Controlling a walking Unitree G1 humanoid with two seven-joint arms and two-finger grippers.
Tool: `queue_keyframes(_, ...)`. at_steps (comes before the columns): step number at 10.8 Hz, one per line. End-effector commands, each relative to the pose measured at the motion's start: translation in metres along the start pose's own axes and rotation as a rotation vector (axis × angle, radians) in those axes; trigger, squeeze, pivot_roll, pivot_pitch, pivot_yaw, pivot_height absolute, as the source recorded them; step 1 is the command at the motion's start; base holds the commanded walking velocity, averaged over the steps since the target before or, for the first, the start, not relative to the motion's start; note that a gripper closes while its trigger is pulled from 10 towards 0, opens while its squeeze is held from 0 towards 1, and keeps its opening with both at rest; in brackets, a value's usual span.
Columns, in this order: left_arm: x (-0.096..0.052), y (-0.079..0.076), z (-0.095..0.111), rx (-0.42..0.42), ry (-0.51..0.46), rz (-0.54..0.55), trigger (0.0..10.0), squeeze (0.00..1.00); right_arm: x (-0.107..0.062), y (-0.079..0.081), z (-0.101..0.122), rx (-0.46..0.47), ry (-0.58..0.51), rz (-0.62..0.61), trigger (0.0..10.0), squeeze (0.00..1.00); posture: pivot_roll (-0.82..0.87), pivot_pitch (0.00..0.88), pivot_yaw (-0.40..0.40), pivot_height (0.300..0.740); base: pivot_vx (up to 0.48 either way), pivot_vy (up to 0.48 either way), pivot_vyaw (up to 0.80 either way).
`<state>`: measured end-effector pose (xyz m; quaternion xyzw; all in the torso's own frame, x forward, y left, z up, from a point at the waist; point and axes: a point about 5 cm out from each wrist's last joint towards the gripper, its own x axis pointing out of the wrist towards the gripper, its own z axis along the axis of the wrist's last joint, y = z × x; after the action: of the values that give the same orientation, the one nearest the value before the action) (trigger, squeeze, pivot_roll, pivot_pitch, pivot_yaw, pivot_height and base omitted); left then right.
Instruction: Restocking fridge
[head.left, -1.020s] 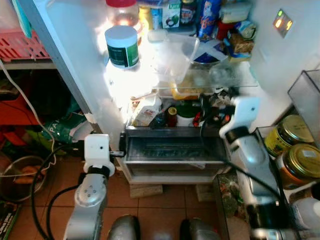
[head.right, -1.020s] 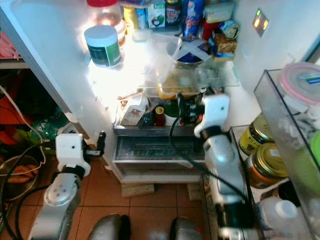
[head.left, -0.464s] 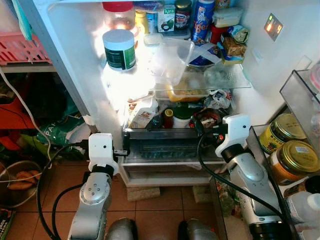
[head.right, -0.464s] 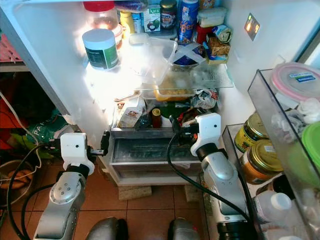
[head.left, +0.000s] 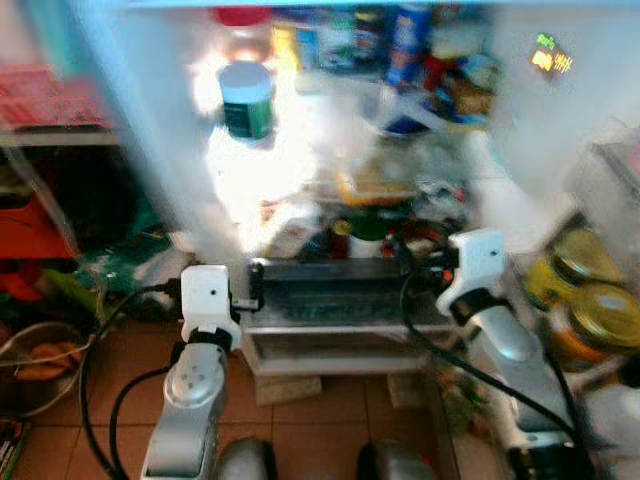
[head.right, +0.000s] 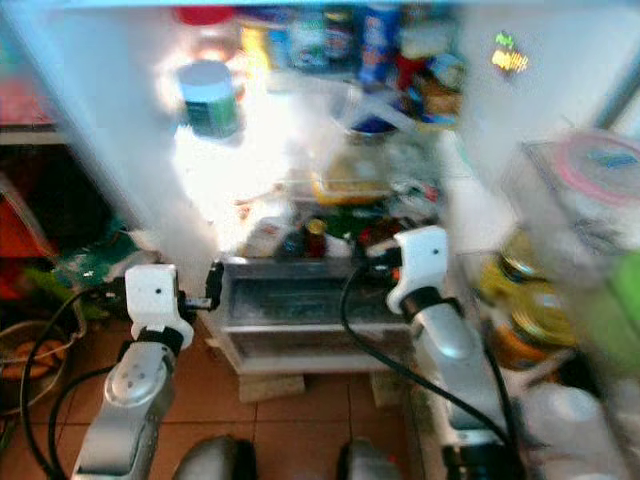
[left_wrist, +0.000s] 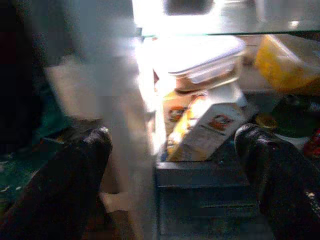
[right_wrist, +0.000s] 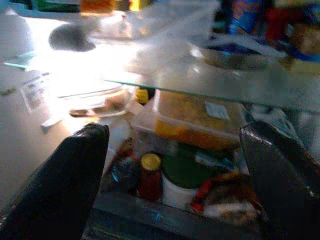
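The fridge stands open before me, the picture blurred. A white jar with a green label (head.left: 247, 100) sits on the glass shelf (head.left: 430, 165). Below it lie a tilted carton (left_wrist: 210, 125), a yellow-filled tub (right_wrist: 195, 120) and a small red bottle with a yellow cap (right_wrist: 149, 175), above the clear drawer (head.left: 330, 290). My left gripper (head.left: 255, 285) is at the drawer's left corner, open and holding nothing (left_wrist: 175, 142). My right gripper (head.left: 415, 262) hovers at the drawer's right end, open with nothing between its fingers (right_wrist: 176, 136).
The fridge door shelf at the right holds gold-lidded jars (head.left: 600, 320). A red crate (head.left: 50, 95) and dark clutter sit left of the fridge, with a bowl (head.left: 40, 360) on the tiled floor. Cables trail from both arms.
The whole view has shifted and turned blurry, so the camera is moving. The right arm has moved only slightly. The left arm holds its place.
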<state>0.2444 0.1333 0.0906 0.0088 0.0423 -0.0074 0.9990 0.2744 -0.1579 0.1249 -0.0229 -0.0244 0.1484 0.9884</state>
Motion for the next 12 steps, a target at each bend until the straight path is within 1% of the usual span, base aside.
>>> queue_keyframes(1, -0.001, 0.004, -0.003, 0.012, 0.016, 0.014, 10.0, 0.0, -0.001, 0.003, 0.004, -0.001, -0.012, -0.002, 10.0, 0.0, -0.06, 0.114, -0.003, 0.74, 0.0, 0.48, 0.0)
queue_keyframes(3, -0.001, 0.004, -0.003, 0.015, 0.016, 0.013, 10.0, 0.0, -0.001, -0.001, 0.0, 0.004, 0.012, -0.034, 10.0, 0.0, -0.06, 0.115, -0.001, 0.74, 0.0, 0.48, 0.0)
queue_keyframes(5, -0.001, 0.005, -0.002, 0.025, 0.004, 0.012, 10.0, 0.0, 0.001, -0.009, -0.003, -0.1, 0.04, -0.127, 10.0, 0.0, -0.05, 0.119, 0.001, 0.74, 0.0, 0.0, 0.0)
queue_keyframes(6, -0.001, 0.006, -0.001, 0.028, -0.001, 0.009, 10.0, 0.0, 0.002, -0.01, -0.004, -0.065, 0.039, -0.165, 10.0, 0.0, -0.05, 0.119, 0.001, 0.74, 0.0, 0.0, 0.0)
queue_keyframes(7, -0.002, 0.006, 0.0, 0.027, -0.014, 0.003, 10.0, 0.0, 0.003, -0.011, -0.002, -0.085, 0.031, -0.16, 10.0, 0.0, -0.05, 0.119, 0.001, 0.74, 0.0, 0.0, 0.0)
queue_keyframes(8, -0.002, 0.006, 0.0, 0.028, -0.012, 0.004, 10.0, 0.0, 0.004, -0.01, -0.003, -0.057, 0.039, -0.149, 10.0, 0.0, -0.04, 0.115, 0.001, 0.74, 0.0, 0.0, 0.0)
queue_keyframes(9, -0.001, 0.006, -0.001, 0.022, -0.005, 0.007, 10.0, 0.0, 0.003, -0.008, -0.002, -0.097, 0.036, -0.135, 10.0, 0.0, -0.04, 0.114, 0.001, 0.74, 0.0, 0.0, 0.0)
queue_keyframes(10, -0.001, 0.006, -0.002, 0.003, 0.006, 0.002, 10.0, 0.0, 0.003, -0.008, -0.002, -0.085, 0.034, -0.142, 10.0, 0.0, -0.04, 0.114, 0.001, 0.74, 0.0, 0.428, 0.0)
queue_keyframes(12, 0.0, 0.008, -0.001, 0.022, 0.007, 0.007, 10.0, 0.0, 0.005, -0.009, -0.001, -0.087, 0.029, -0.153, 10.0, 0.0, -0.04, 0.111, 0.004, 0.74, 0.0, 0.48, 0.0)
